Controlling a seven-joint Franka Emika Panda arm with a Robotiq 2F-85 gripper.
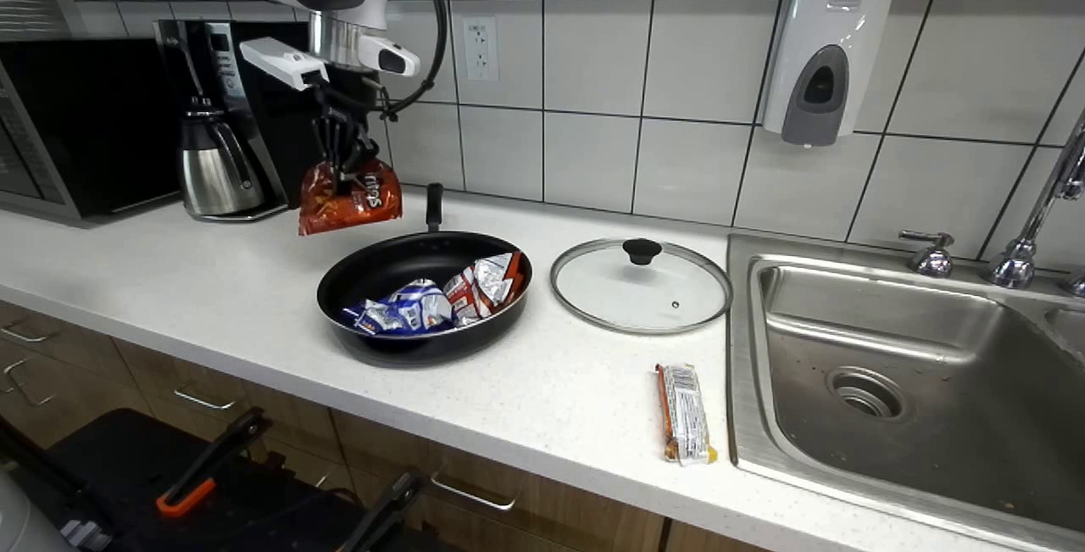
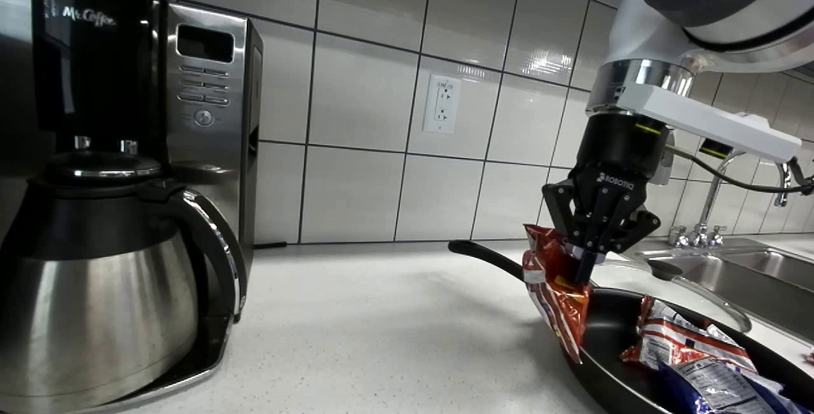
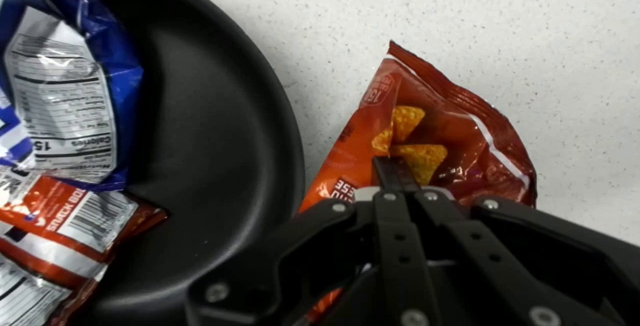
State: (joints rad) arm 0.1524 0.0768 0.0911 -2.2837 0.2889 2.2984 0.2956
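Observation:
My gripper (image 1: 342,182) is shut on an orange-red chip bag (image 1: 374,196), which hangs above the counter by the black frying pan (image 1: 381,268). In an exterior view the gripper (image 2: 585,269) points down and the bag (image 2: 552,296) hangs tilted in front of the pan's rim (image 2: 607,353). In the wrist view the fingertips (image 3: 395,172) are close together on the bag (image 3: 465,133), just beside the pan (image 3: 215,125). In the pan lie a blue and silver bag (image 3: 65,95) and a red and white bag (image 3: 75,218), touching each other. The held bag's lower part is hidden by the fingers in the wrist view.
A glass lid (image 1: 593,285) with a black knob lies beside the pan. A small wrapped packet (image 1: 683,412) lies near the steel sink (image 1: 890,306). A coffee maker with a steel carafe (image 2: 102,318) stands by the wall. The pan's handle (image 1: 434,206) points toward the tiles.

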